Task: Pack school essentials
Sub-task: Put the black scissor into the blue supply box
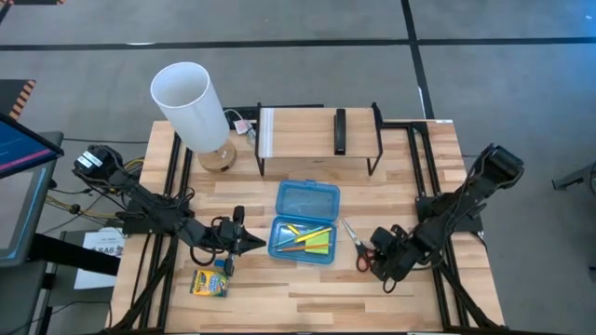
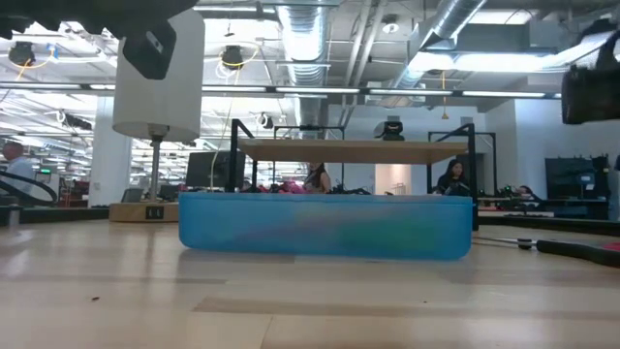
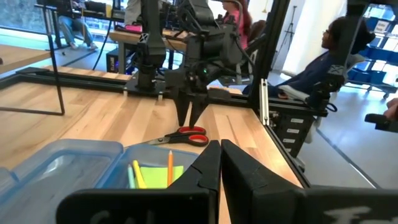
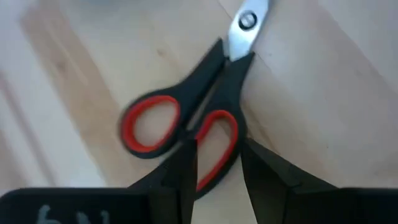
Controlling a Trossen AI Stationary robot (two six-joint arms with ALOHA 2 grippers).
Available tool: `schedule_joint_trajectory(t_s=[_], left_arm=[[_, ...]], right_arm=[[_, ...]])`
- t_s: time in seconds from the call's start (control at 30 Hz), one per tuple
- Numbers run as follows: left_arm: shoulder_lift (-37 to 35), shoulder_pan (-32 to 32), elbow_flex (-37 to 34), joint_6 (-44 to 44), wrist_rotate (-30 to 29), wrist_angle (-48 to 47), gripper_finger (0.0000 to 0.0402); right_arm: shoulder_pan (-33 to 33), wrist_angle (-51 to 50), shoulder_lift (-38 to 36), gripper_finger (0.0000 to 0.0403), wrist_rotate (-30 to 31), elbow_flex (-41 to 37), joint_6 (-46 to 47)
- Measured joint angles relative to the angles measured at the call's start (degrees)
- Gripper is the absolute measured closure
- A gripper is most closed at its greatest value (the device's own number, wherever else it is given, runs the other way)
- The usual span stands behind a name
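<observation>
on the wooden table (image 1: 307, 298), the red-handled scissors (image 1: 356, 244) are lying just right of the open blue case (image 1: 304, 220), long axis slanting far-left to near-right. the right gripper (image 4: 217, 163) is hanging directly over the handles, fingers parted around one loop. the left gripper (image 1: 248, 244), fingers together, is waiting left of the case.

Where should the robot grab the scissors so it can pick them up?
Grab the scissors at the red-and-black handles, coming straight down from above. They lie flat and closed on the table, and the handles are the thickest part. The right gripper hovers right over them.
</observation>
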Motion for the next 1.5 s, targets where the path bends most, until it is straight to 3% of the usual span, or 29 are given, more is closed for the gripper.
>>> schedule_joint_trajectory(t_s=[0.33,0.63,1.03,1.27,1.5], left_arm=[[0.02,0.0,0.04,-0.5,-0.09,0.22,0.0401],[0.02,0.0,0.04,-1.41,-0.11,0.19,0.0401],[0.02,0.0,0.04,-1.41,-0.15,0.02,0.0401],[0.02,0.0,0.04,-1.41,-0.15,-0.02,0.0402],[0.02,0.0,0.06,-1.41,-0.17,-0.02,0.0401]], right_arm=[[-2.18,-1.36,6.89,0.0269,-2.24,0.7,-0.22],[-2.27,-4.78,4.0,0.0389,-3.21,0.15,1.44],[-0.9,-13.55,-2.36,0.0399,-4.7,-0.27,5.42],[2.3,-25.86,-2.66,0.0401,-5.08,5.44,9.23],[1.5,-28.56,-2.11,0.0402,3.23,15.28,1.39]])
